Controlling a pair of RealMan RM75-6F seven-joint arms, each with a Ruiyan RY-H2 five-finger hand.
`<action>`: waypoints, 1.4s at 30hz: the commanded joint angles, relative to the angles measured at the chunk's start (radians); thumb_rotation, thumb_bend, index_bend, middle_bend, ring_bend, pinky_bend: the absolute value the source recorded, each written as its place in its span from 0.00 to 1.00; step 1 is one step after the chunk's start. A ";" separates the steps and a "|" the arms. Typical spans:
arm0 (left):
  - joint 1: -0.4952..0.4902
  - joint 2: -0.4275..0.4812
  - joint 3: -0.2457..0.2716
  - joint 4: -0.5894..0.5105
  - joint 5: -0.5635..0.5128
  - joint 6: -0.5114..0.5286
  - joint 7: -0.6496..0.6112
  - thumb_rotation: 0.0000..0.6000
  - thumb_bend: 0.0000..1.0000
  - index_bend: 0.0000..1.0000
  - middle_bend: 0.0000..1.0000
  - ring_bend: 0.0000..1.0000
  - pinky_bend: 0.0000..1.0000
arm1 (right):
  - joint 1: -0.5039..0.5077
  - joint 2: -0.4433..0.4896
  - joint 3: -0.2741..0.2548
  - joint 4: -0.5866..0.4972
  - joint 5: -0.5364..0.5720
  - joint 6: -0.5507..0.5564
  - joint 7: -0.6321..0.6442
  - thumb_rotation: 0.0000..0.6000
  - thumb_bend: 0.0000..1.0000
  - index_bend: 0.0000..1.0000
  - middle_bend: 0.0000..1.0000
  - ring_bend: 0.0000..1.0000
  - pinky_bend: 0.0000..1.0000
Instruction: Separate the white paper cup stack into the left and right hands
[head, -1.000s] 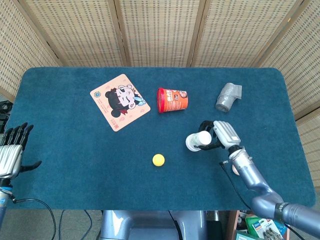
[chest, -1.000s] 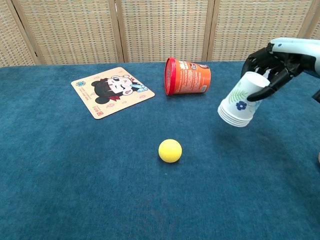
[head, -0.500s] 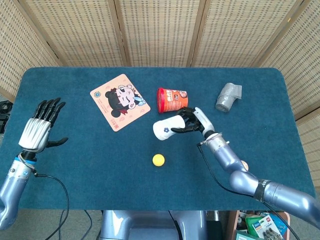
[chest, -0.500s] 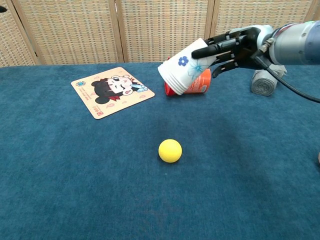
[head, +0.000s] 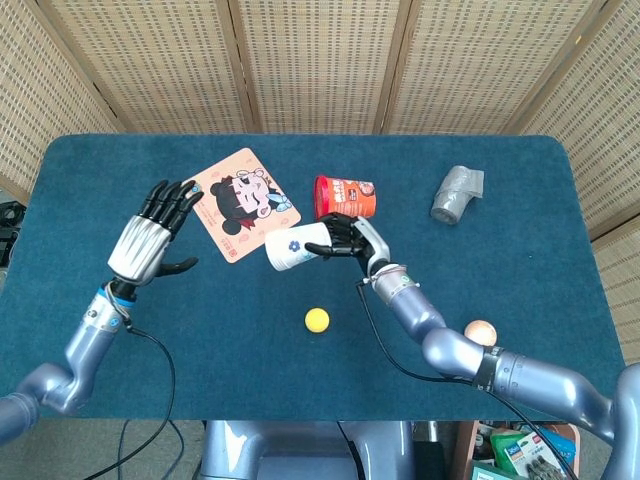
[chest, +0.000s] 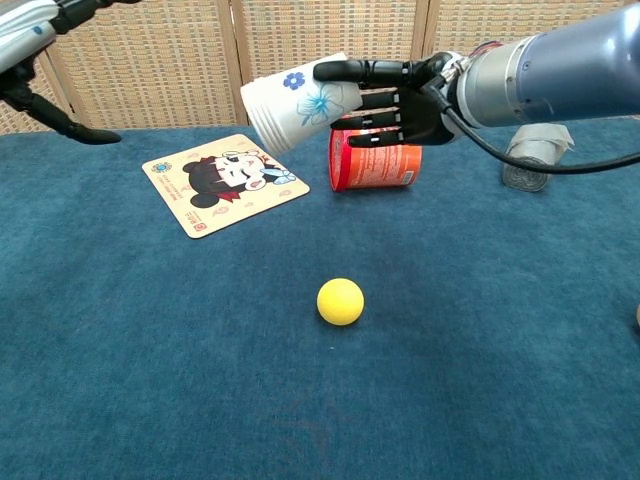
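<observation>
The right hand (head: 345, 238) holds the white paper cup stack (head: 295, 249) up off the surface, its dark fingers (chest: 365, 72) wrapped around the closed bottom end while the open rims of the cups stick out past the fingertips toward the robot's left; a blue flower print shows on the cup wall. Just behind those fingers an orange tub (head: 344, 199) lies on its side on the blue surface (head: 180, 340), and below them, nearer the robot, sits a yellow ball (head: 317, 320). Beyond the cup rims, further left, a cartoon mat (head: 240, 203) lies flat. The left hand (head: 148, 243) is raised past the mat's left edge, well apart from the stack, with its fingers (head: 172, 199) stretched out straight and spread wide, thumb out to the side, holding nothing; the chest view catches only part of it at the top left corner. Far off on the right hand's other side a grey roll (head: 458, 193) rests near the back of the surface, and a small peach ball (head: 480, 331) shows beside the right forearm.
</observation>
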 joint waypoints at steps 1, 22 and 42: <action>-0.044 -0.076 -0.017 0.070 0.014 0.041 -0.041 1.00 0.14 0.17 0.00 0.00 0.00 | 0.001 0.000 -0.003 -0.009 0.007 0.001 -0.003 1.00 0.45 0.61 0.63 0.48 0.62; -0.143 -0.216 -0.022 0.112 -0.012 0.072 -0.016 1.00 0.23 0.41 0.00 0.00 0.00 | -0.005 0.017 0.004 -0.038 0.050 0.008 -0.012 1.00 0.45 0.62 0.63 0.48 0.62; -0.181 -0.307 -0.009 0.190 -0.019 0.110 -0.012 1.00 0.38 0.44 0.00 0.00 0.00 | -0.020 0.044 0.013 -0.050 0.047 -0.005 -0.008 1.00 0.45 0.63 0.64 0.48 0.62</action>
